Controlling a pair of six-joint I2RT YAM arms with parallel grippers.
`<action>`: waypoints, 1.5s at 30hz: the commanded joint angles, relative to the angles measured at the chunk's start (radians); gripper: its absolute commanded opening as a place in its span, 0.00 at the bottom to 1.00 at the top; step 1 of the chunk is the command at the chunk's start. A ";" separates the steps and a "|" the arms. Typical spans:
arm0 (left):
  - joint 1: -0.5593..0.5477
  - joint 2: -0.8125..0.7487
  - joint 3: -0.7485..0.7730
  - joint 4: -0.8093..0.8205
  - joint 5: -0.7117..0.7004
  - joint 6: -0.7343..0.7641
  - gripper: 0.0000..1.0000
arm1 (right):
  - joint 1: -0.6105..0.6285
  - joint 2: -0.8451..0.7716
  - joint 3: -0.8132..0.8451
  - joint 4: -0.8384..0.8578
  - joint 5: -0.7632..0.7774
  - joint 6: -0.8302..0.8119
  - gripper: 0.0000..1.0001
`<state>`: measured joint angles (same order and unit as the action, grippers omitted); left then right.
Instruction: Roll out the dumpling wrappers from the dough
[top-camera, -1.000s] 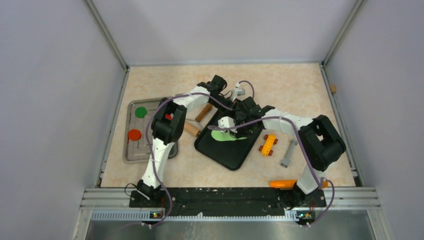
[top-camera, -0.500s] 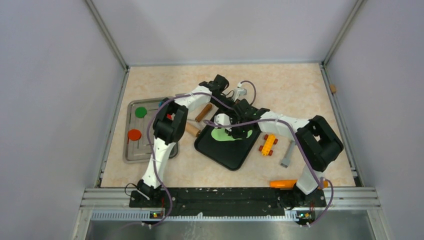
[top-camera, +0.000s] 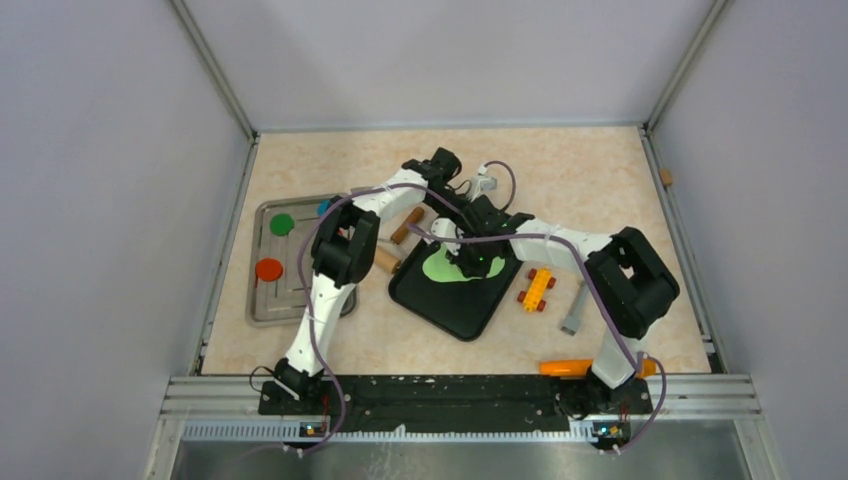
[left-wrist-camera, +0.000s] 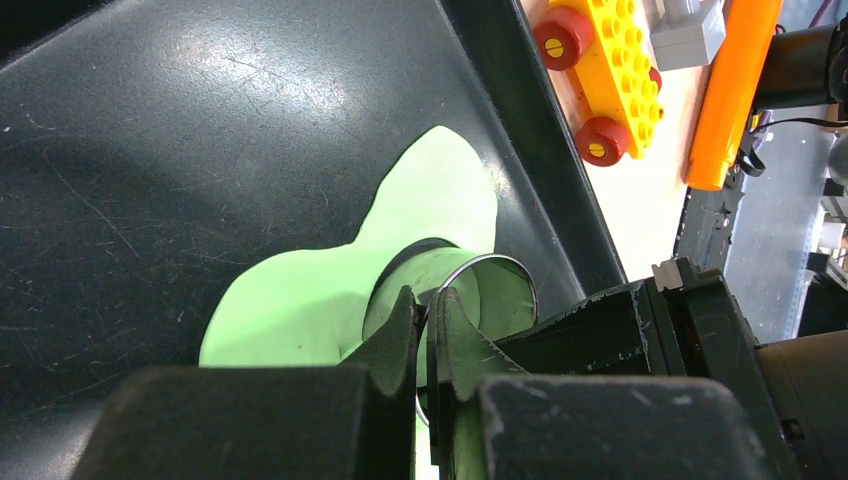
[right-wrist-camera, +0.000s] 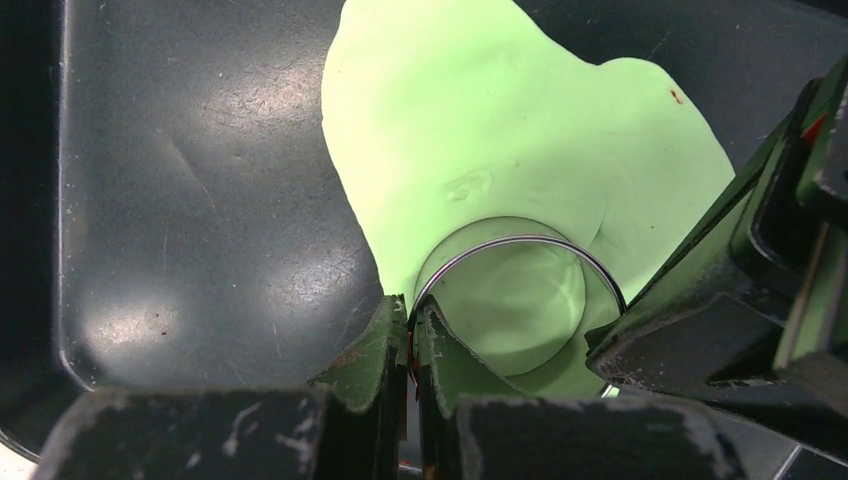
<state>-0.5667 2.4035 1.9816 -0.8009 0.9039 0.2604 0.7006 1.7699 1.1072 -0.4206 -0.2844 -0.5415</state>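
The lime-green dough (top-camera: 441, 268) lies rolled flat as a ragged sheet on the black tray (top-camera: 455, 310). A metal ring cutter (right-wrist-camera: 520, 240) stands on the sheet's edge, with green dough filling it. My left gripper (left-wrist-camera: 428, 300) is shut on the ring's wall (left-wrist-camera: 500, 262). My right gripper (right-wrist-camera: 410, 310) is shut on the ring's wall from the other side. Both grippers meet over the dough in the top view, left (top-camera: 463, 243) and right (top-camera: 478, 262). One green dumpling wrapper (top-camera: 282, 224) lies on the grey tray (top-camera: 262, 305).
A red disc (top-camera: 268, 269) and a partly hidden blue disc (top-camera: 323, 207) share the grey tray. A wooden rolling pin (top-camera: 405, 225) lies left of the black tray. A yellow toy car (top-camera: 537, 289), a grey block (top-camera: 575, 308) and an orange tool (top-camera: 565, 367) lie to the right.
The right gripper has turned and shifted slightly left over the dough. The left gripper has hardly moved. The dough's thin tail toward the right no longer shows.
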 joint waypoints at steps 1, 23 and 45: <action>-0.048 0.081 0.008 0.025 -0.085 -0.015 0.00 | 0.048 0.089 -0.025 0.022 -0.017 0.003 0.00; -0.035 -0.033 -0.161 -0.045 -0.114 0.057 0.00 | -0.009 0.040 -0.023 -0.270 -0.119 -0.571 0.00; -0.017 -0.022 -0.124 0.004 -0.127 0.019 0.00 | -0.061 0.088 0.014 -0.170 -0.013 -0.537 0.00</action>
<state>-0.5663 2.3104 1.8454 -0.7296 0.8436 0.2867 0.6453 1.7805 1.1477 -0.6220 -0.3901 -1.1076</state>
